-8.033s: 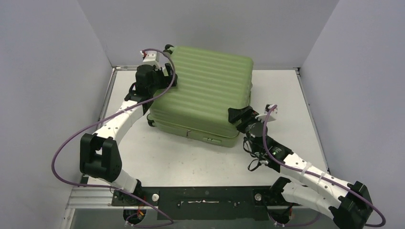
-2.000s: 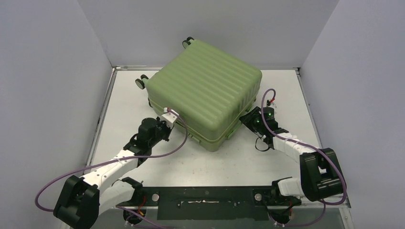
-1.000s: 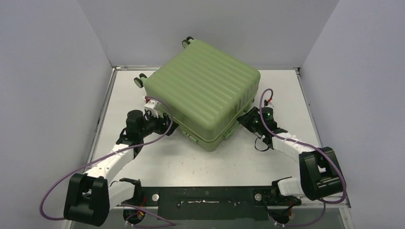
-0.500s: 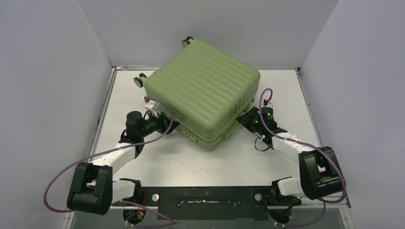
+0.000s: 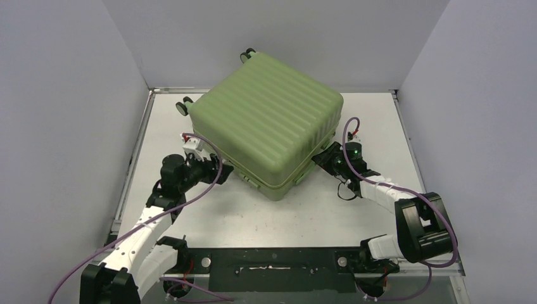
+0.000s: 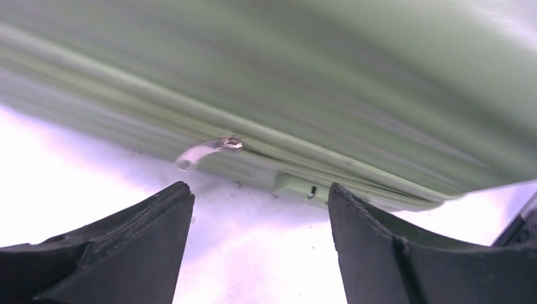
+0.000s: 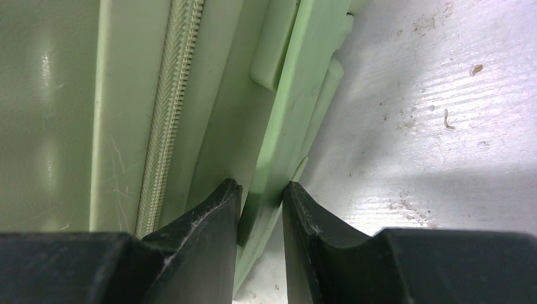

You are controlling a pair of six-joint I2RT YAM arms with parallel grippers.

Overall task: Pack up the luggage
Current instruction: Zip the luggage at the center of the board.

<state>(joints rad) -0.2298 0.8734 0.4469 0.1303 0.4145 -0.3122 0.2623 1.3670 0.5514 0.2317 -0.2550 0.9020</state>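
you are pinching the closed luggage (image 5: 269, 120) at centre frame on 1 side and lining up on its zipper from the other.
the right gripper (image 7: 261, 190) is clamping the green carry handle on the case's side and could be slipping off if the case swivels on the table (image 5: 253, 218). the left gripper (image 6: 259, 190) is gaping empty, short of the zipper pull (image 6: 209, 151). that pull is blurring, so closing could miss it, and the case's contents are hiding from you.

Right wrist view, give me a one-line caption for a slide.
Right end effector pinching the light-green plastic carry handle on the side of the suitcase, next to its zipper.
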